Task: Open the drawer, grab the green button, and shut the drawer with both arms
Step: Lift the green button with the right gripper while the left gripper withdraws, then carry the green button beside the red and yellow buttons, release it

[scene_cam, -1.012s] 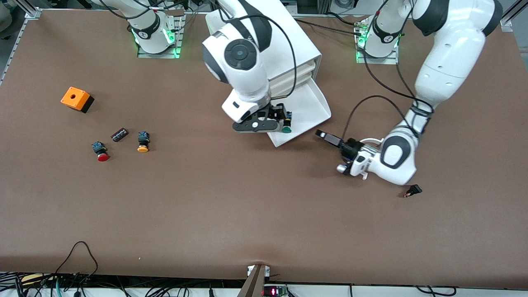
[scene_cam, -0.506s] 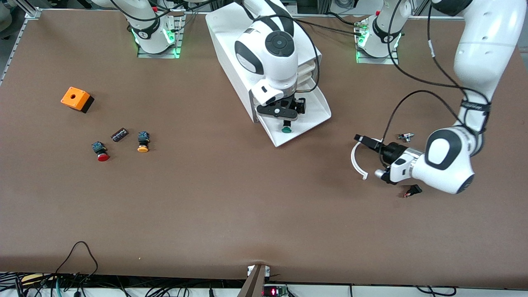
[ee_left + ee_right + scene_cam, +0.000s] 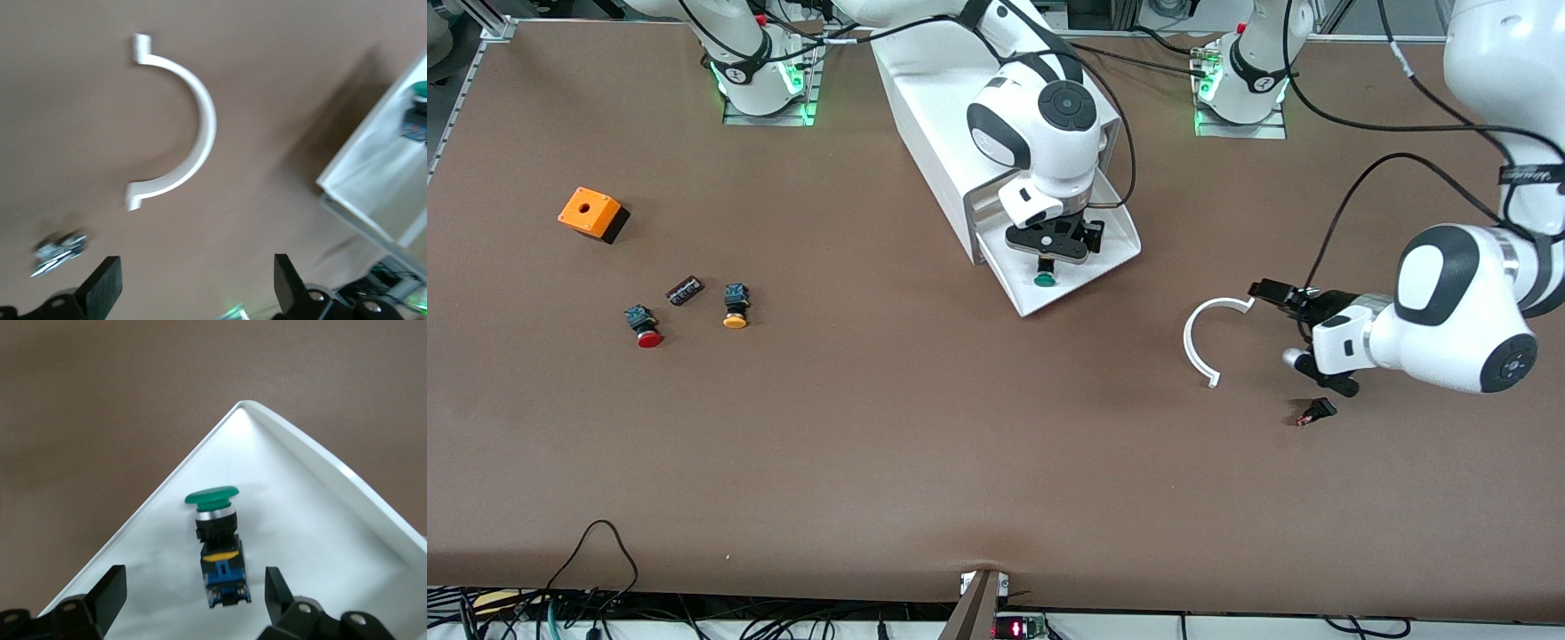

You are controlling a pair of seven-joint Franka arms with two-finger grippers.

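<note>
Closing in: right gripper [image 3: 1049, 252] has swung over the open drawer [image 3: 1112, 253] at frame centre — fingers wide either side of the button [image 3: 1044, 276], nothing gripped yet.
Retreat: left gripper [image 3: 1307, 338], spread wide, has pulled back to mid-right over the counter [image 3: 871, 427].
Meaning: drawer open — grasp next.
</note>
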